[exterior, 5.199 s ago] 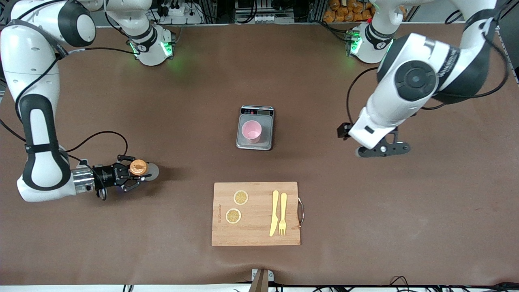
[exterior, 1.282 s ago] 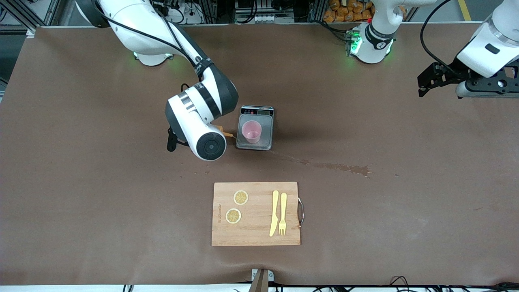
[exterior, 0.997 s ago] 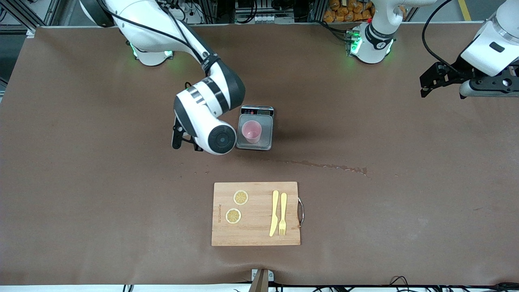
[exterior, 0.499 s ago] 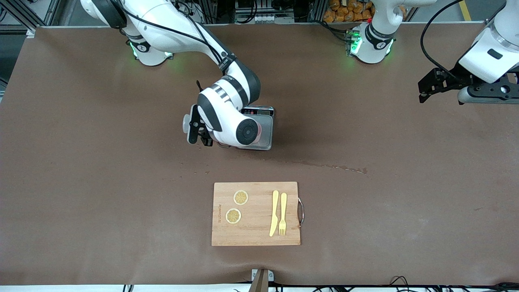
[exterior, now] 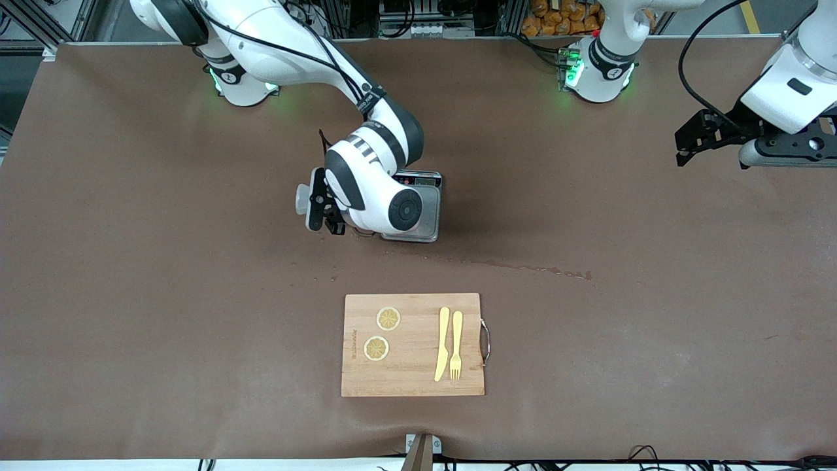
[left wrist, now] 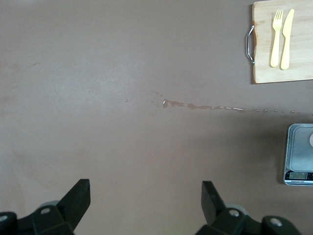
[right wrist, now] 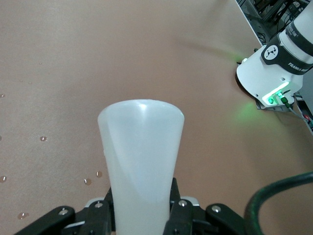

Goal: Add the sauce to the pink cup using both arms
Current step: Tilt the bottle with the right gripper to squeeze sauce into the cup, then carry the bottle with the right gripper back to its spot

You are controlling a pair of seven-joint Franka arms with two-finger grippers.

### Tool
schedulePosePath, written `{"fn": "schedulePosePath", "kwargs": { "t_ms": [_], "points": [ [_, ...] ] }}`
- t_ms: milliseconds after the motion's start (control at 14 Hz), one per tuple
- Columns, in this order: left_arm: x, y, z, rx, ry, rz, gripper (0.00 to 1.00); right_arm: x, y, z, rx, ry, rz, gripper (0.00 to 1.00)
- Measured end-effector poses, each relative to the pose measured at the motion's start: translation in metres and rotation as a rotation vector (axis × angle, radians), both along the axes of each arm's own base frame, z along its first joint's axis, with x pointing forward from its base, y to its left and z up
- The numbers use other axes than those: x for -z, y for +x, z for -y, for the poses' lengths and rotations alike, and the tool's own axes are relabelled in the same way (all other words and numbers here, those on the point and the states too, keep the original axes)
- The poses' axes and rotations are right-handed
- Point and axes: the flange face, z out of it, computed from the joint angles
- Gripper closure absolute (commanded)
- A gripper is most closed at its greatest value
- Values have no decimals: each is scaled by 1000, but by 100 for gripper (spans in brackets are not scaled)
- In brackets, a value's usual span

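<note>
Here, the brown table [exterior: 131, 294] fills the front view, with both arm bases along its 12 o'clock edge. The right arm [exterior: 281, 46] reaches from about 11 o'clock toward the centre, its wrist over the grey scale [exterior: 425, 219] and hiding the pink cup from the front view. The left arm [exterior: 785, 91] waits, raised over the 2 o'clock corner of the table.

The wooden cutting board [exterior: 412, 373] lies at 6 o'clock from the scale, nearer to the front camera. On it rest two lemon slices [exterior: 388, 318] toward the right arm's end, and a yellow knife [exterior: 443, 343] just beside a yellow fork [exterior: 456, 345] toward the metal handle [exterior: 484, 341].

A thin trail of spilled sauce [exterior: 523, 266] runs across the table between scale and board, toward the left arm's end.

The right gripper [right wrist: 142, 215] is clamped on the sauce bottle [right wrist: 141, 161]; in the right wrist view the translucent white body stands out from between the fingers [right wrist: 183, 213], base outward. The nozzle cap is hidden. Small droplets [right wrist: 88, 181] dot the table beneath it.

The left gripper [left wrist: 145, 203] hangs with its jaws spread wide and nothing between them, over bare table.
</note>
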Motion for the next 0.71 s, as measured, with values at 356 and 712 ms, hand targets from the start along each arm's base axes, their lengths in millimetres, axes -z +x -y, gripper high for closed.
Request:
{"fn": "schedulePosePath", "kwargs": {
  "t_ms": [356,712],
  "points": [
    [0,0,-1,-2,0,0,0,-11,24,22,23,128,-49,78],
    [-1,0,-3,-5,0,-2,0,-66,85,119,77,514,-165,75]
  ]
}}
